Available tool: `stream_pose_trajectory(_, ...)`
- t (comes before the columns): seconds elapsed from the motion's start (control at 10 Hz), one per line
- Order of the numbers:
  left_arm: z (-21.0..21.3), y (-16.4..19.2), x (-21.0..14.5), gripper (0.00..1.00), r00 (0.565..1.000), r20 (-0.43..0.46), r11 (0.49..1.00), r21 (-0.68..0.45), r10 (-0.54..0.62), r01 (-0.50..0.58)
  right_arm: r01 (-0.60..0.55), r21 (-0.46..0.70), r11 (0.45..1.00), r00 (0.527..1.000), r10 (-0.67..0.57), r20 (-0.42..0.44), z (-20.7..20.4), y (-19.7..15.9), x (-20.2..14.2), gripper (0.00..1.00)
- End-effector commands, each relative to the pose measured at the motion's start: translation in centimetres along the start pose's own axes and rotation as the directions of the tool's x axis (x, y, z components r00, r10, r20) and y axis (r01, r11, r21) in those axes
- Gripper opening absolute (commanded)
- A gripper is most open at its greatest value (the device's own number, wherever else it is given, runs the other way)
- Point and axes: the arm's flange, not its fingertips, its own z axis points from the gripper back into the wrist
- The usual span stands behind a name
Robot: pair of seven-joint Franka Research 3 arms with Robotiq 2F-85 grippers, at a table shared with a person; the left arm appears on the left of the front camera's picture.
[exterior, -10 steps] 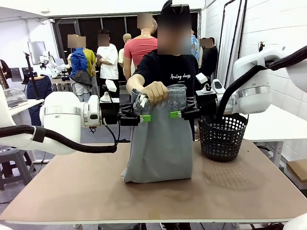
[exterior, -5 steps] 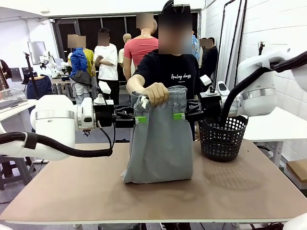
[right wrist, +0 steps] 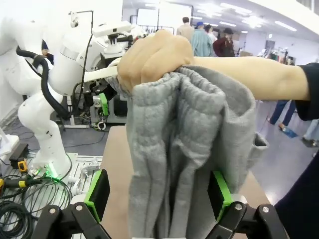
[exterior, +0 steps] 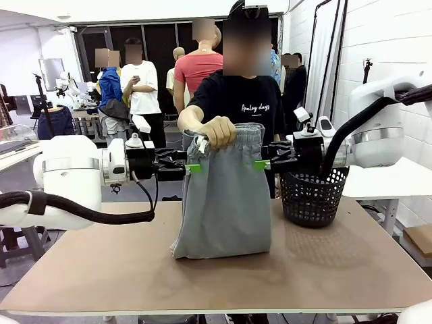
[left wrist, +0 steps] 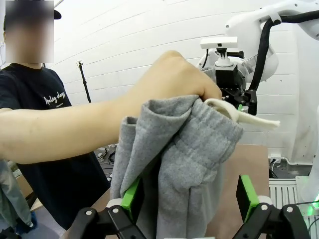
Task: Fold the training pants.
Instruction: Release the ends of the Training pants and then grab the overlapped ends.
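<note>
Handover step: the pants hang ready, nothing gripped yet.
The left fingers (exterior: pixel 194 168) and right fingers (exterior: pixel 261 164) stand spread around the side edges of the grey training pants (exterior: pixel 226 202), which a person's hand (exterior: pixel 217 130) holds up by the waistband (exterior: pixel 248 132), hem on the surface (exterior: pixel 337 263). Next, I'd judge, both pairs must pinch the cloth before any folding.

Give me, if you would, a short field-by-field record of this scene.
Garment: grey training pants, hanging upright, lower end resting on the table
Held by: person's hand, bunching the waistband
Left gripper: open, fingers astride the pants' edge just below the waistband
Right gripper: open, fingers astride the opposite edge
Nearby: black mesh basket on the table, on the robot's right of the pants
</note>
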Motion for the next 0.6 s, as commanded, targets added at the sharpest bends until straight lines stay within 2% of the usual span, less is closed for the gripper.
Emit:
stream_pose_trajectory(0.0,0.1,-0.8,-0.5,0.98,1.000,0.012,0.998,0.047,0.028,-0.028,0.010,-0.041,0.999,1.000,-0.009,0.015,0.0,0.3,-0.2,1.00)
stream_pose_trajectory(0.5,1.4,-0.6,-0.8,0.98,0.999,0.021,0.996,0.085,0.026,-0.028,-0.011,-0.101,0.995,1.000,0.011,0.000,0.4,-0.2,-0.4,1.00)
